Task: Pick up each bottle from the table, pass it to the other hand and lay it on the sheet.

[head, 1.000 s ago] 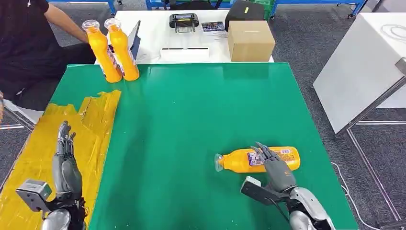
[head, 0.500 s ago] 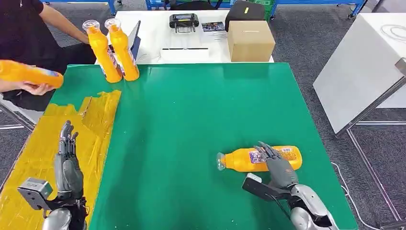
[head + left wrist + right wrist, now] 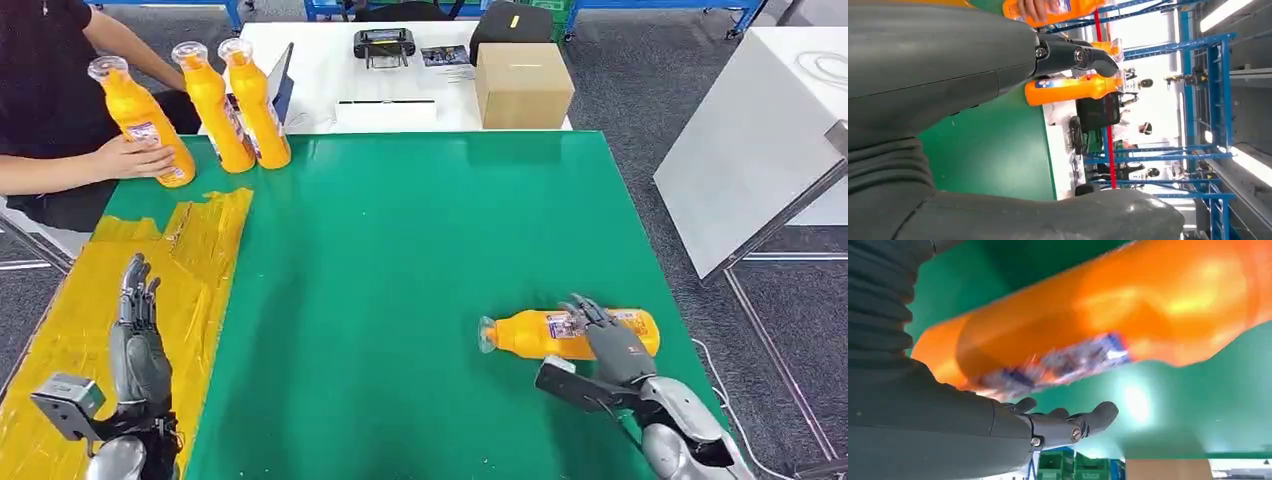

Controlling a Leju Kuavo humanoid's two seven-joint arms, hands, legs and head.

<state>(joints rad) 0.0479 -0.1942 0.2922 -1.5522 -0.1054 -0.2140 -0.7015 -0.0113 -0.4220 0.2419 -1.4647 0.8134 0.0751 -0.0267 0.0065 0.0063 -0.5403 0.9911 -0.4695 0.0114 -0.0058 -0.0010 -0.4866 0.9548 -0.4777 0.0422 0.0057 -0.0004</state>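
Bottle on table: orange bottle (image 3: 560, 333) lying on its side near the right front of the green table (image 3: 420, 250), cap toward the middle.
Right hand: right hand (image 3: 610, 340) laid over the labelled middle of that bottle, fingers (image 3: 1068, 422) spread and straight beside it; not closed round it.
Left hand: left hand (image 3: 138, 335) held tilted upward above the yellow sheet (image 3: 90, 310), fingers apart, holding nothing.
Far left corner: three upright orange bottles (image 3: 215, 95); a person's hand (image 3: 135, 160) gripping the leftmost.
Behind table: white table (image 3: 320, 60) with cardboard box (image 3: 522, 85), black device (image 3: 384, 43).
Writing: labels blue and white, too blurred to read.
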